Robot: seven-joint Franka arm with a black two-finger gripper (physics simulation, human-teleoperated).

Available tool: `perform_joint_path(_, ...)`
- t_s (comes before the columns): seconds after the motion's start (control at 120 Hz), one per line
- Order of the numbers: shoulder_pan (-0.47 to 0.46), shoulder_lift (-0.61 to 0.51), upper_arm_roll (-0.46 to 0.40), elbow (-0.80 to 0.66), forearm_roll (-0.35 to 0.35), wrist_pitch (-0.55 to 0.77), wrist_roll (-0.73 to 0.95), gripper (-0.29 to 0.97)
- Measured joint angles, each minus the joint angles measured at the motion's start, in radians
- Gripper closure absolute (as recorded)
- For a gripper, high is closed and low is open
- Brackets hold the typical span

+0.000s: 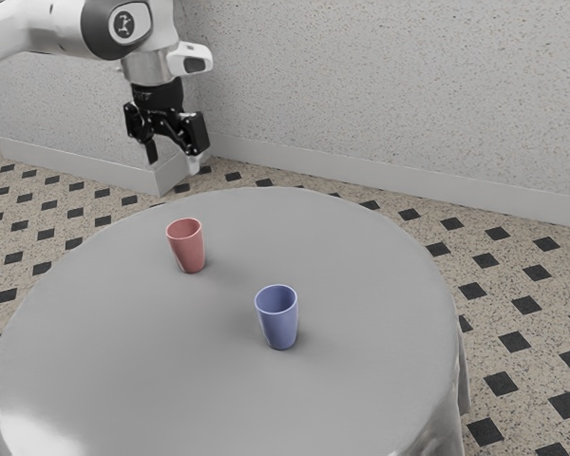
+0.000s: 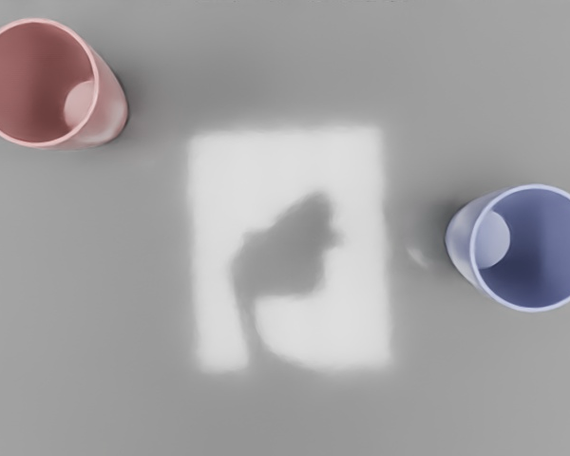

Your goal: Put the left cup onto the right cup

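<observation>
Above the table, the gripper hangs empty — seemingly open — with pink cup and blue cup apart.

Round grey table, speckled wall, checkered floor

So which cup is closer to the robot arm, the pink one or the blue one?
The pink cup. It stands nearer the open end effector, toward the exterior view's left; the blue cup sits farther off, toward that view's right.
</observation>
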Motion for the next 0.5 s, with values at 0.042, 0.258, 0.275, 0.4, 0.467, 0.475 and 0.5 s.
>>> perform_joint_path(0.042,-0.002,0.0,0.0,0.0,-0.001,0.004,0.006,0.0)
perform_joint_path(0.258,-0.005,0.0,0.0,0.001,-0.003,0.015,0.032,0.0)
perform_joint_path(0.275,-0.005,0.001,0.0,0.002,-0.002,0.015,0.034,0.0)
perform_joint_path(0.4,-0.002,0.03,0.0,0.019,0.0,0.019,0.045,0.0)
perform_joint_path(0.467,0.003,0.066,0.0,0.052,0.0,0.02,0.05,0.0)
perform_joint_path(0.475,0.004,0.07,0.0,0.057,0.0,0.02,0.05,0.0)
perform_joint_path(0.5,0.006,0.088,-0.001,0.074,0.0,0.02,0.052,0.0)
